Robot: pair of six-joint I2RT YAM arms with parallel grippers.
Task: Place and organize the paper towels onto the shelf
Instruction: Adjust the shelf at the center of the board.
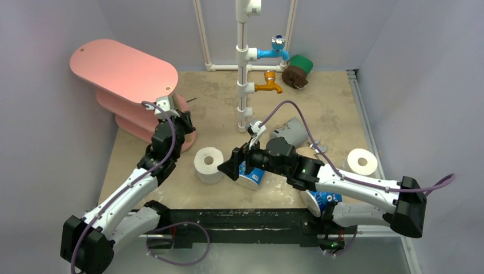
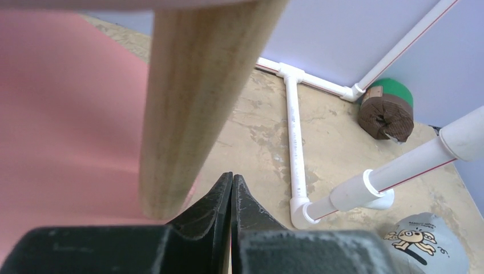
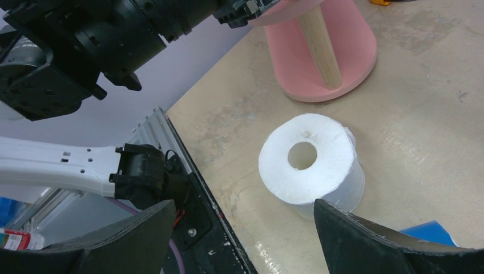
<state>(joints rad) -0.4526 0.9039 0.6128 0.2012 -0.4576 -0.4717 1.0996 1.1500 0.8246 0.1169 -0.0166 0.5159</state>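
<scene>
Nearest the bases, 1 blue-wrapped roll [image 1: 326, 200] lies under the right arm [image 1: 354, 182]. The right gripper [image 3: 242, 208] is spread wide and empty, just beside a bare white roll [image 3: 308, 162] standing on end on the table [image 1: 337, 108]. Farther on, the left gripper [image 2: 231, 191] is pinched closed on nothing beside a wooden post [image 2: 194, 103] of the pink shelf [image 1: 122, 68]. At the back wall sits 1 green and brown roll [image 1: 294, 76].
</scene>
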